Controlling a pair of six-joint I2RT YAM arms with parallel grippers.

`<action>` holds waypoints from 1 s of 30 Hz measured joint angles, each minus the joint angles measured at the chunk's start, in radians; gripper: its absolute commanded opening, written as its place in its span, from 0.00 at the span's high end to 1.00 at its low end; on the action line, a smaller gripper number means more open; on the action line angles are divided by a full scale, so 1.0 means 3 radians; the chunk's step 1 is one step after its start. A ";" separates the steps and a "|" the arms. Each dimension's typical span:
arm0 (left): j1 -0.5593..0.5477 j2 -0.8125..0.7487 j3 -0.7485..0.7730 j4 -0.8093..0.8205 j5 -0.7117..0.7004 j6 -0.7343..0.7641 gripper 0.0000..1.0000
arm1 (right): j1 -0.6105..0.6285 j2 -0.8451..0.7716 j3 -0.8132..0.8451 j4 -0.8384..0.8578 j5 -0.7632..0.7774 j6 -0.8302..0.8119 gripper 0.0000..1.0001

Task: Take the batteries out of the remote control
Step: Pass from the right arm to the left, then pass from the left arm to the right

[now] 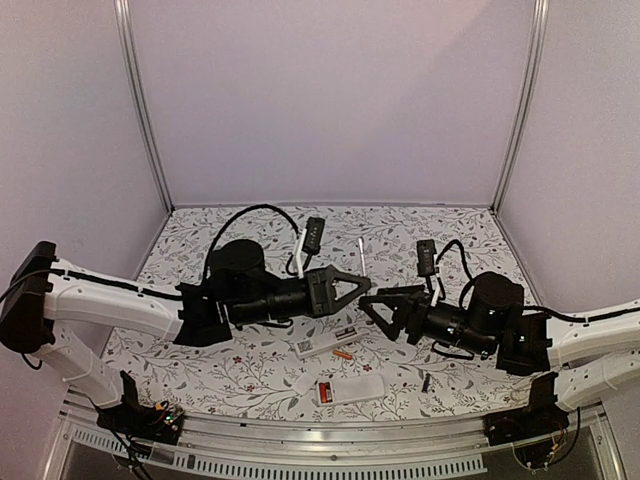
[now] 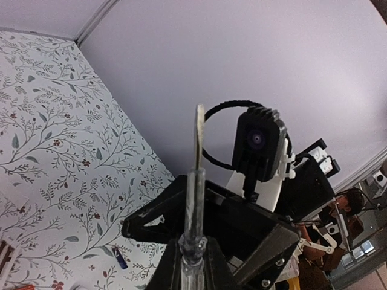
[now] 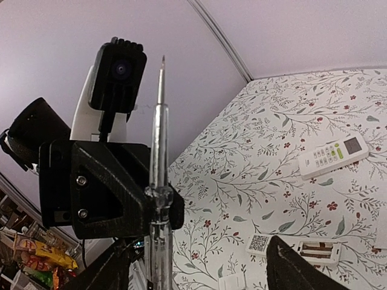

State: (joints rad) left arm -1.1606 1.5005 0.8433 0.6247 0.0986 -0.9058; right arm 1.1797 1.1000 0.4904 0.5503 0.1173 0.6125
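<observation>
— Left gripper (image 1: 360, 284) is being pressed together on the clear handle of a screwdriver (image 3: 158, 151), its blade pointing away. The right gripper (image 1: 372, 313) is being held spread just opposite, pinching nothing.
— And the batteries (image 3: 318, 252)?
— They are being seen in the open back of a remote (image 1: 322, 345) lying face down just below the grippers, at the centre of the overhead frame. An orange battery (image 1: 343, 354) is lying loose beside it, and a dark battery (image 1: 425, 382) lies at lower right.
— How are they being judged to handle?
— As light, hard, smooth and prone to rolling. They are probably being held in by a spring, so one end is best levered up, then pinched across the middle.
— Obstacles?
— A second remote (image 1: 350, 388) is lying at lower centre. The space over the open remote is being crowded by both grippers.
</observation>
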 measured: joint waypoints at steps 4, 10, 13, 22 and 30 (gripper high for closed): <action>0.0014 -0.0066 -0.0014 -0.0195 -0.0022 0.0098 1.00 | -0.0011 -0.0174 -0.0031 -0.0244 0.0107 -0.0009 0.12; 0.0031 -0.0106 0.0001 -0.0849 -0.0017 0.0534 1.00 | -0.0343 -0.0348 0.0165 -0.0861 -0.0089 -0.0017 0.17; 0.0032 -0.0106 0.0010 -0.1153 0.0023 0.0788 1.00 | -0.0547 -0.0266 0.0376 -0.1184 -0.0390 -0.0051 0.24; 0.0032 -0.0051 0.0184 -0.1708 0.0337 0.1405 1.00 | -0.0604 0.0286 0.0699 -0.1601 -0.1232 -0.0248 0.45; 0.0029 0.0001 0.0211 -0.1806 0.0459 0.1573 1.00 | -0.0605 0.0470 0.0725 -0.1628 -0.1525 -0.0284 0.61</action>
State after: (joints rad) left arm -1.1519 1.5009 0.9066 0.0830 0.2363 -0.4339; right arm 0.9981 1.2411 0.7078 0.0620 -0.3401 0.5274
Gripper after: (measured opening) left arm 0.083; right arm 0.438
